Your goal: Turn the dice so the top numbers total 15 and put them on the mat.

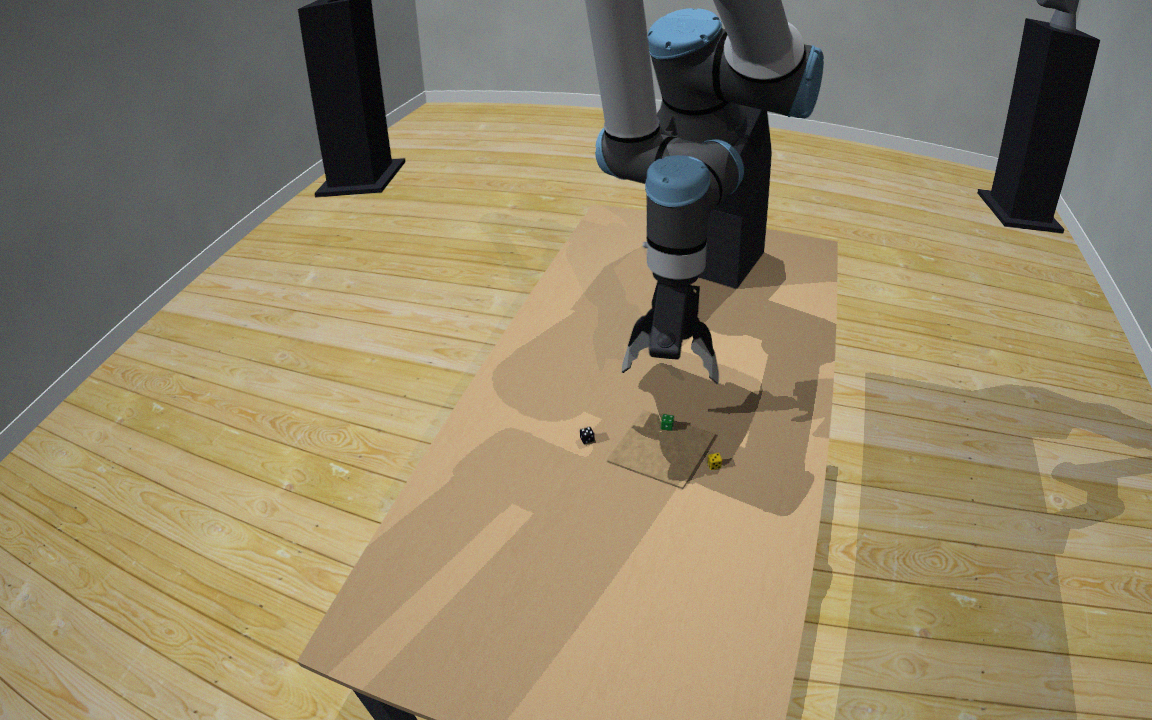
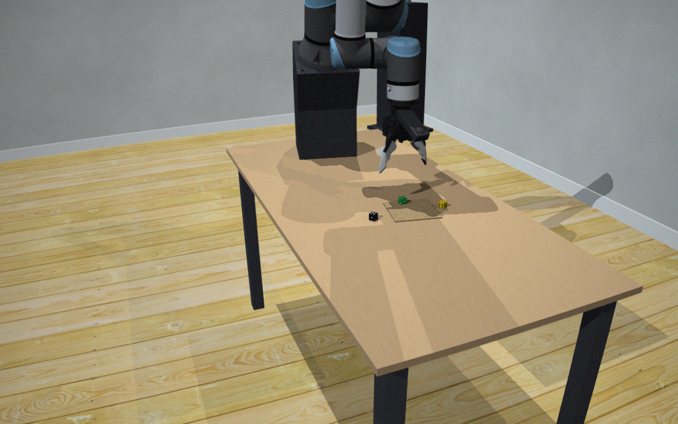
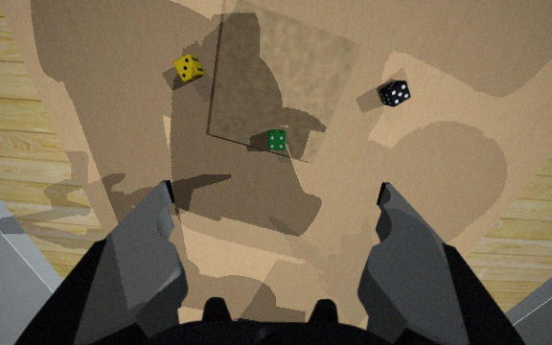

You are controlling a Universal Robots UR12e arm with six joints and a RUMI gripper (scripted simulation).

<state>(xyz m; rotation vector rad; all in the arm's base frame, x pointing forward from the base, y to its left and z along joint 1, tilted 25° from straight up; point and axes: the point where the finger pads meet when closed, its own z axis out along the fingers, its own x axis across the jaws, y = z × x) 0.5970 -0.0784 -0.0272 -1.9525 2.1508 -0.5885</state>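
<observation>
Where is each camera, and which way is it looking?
Top: high up beyond the table's far end, looking down toward the robot; it shows the grey-and-blue arm and open black-and-grey gripper.
Exterior: lower, past a table corner, facing the robot's front; it shows part of the arm and the gripper.
Wrist: on the arm's end, looking down between the jaws; only the gripper shows.
Top and exterior share the black pedestal and wooden table.
</observation>
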